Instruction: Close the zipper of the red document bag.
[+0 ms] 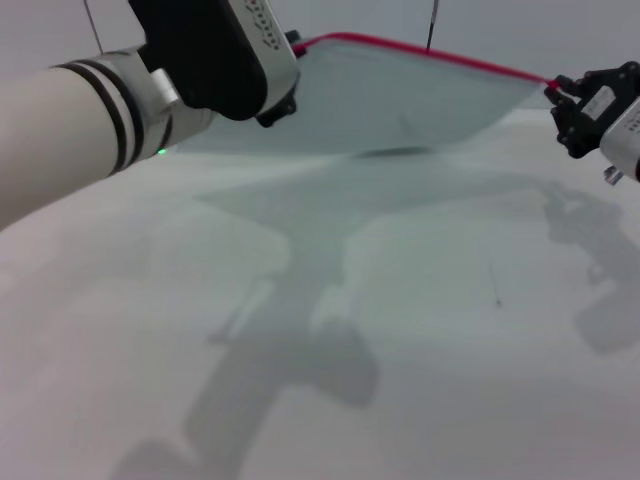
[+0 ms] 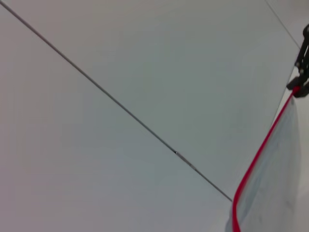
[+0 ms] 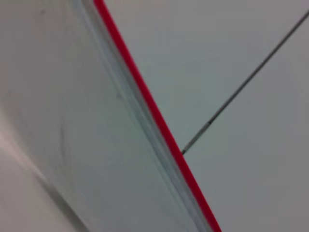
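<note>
Bag: red document bag (image 1: 400, 100), flat translucent blue-grey plastic, lifted off the white table (image 1: 420, 340), long axis left-right.
Zipper: zipper (image 1: 430, 52), thin red strip along the far top edge.
Left gripper (image 1: 285, 75): at the bag's left corner, grip unclear.
Right gripper (image 1: 562, 95): clenched on the zipper's right end.

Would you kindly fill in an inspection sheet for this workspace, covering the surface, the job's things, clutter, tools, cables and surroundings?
Surface: white table, plain, with shadows of the arms and the bag on it.
Job's things: red document bag held up off the table between the two arms, tilted; zipper runs along its upper edge.
Clutter: nothing seen.
Tools: left tool at the bag's left corner, its grip hidden by the arm; right tool at the zipper's right end, seemingly pinching it.
Cables: nothing seen.
Surroundings: pale wall behind, crossed by a thin dark seam.
</note>
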Available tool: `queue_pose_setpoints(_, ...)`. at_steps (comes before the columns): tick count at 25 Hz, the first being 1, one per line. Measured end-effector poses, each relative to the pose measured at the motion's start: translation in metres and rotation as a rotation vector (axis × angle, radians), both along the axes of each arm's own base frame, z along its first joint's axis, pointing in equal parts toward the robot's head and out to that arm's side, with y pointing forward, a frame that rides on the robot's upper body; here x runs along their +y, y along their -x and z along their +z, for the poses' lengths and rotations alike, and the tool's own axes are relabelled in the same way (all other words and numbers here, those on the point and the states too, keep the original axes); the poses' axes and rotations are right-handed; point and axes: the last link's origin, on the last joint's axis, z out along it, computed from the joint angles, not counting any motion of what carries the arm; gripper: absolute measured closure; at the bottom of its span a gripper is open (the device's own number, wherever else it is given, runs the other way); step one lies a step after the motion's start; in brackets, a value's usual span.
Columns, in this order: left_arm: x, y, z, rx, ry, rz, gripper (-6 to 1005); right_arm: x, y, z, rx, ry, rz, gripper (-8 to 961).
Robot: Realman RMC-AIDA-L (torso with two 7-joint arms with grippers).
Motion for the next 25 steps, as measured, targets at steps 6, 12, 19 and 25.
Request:
queue_pose_setpoints(6, 0.005, 0.0, 0.004, -0.01, -0.021, -0.002, 899, 0.001, -0.001, 0.003, 0.012, -0.011, -0.008, 781)
queue_pose_setpoints(12, 0.009, 0.002, 0.004, -0.025, -0.042, -0.016, 898, 0.003, -0.001, 0.006, 0.016, -0.039, -0.021, 558)
queue_pose_setpoints(19, 0.013, 0.001, 0.003, -0.05, -0.057, -0.028, 630, 0.002, 0.003, 0.005, 0.077, -0.049, -0.035, 424)
queue_pose_setpoints(25, 0.023, 0.012, 0.005, -0.226, -0.116, -0.001, 387, -0.007, 0.01, 0.01, 0.271, -0.073, -0.063, 401)
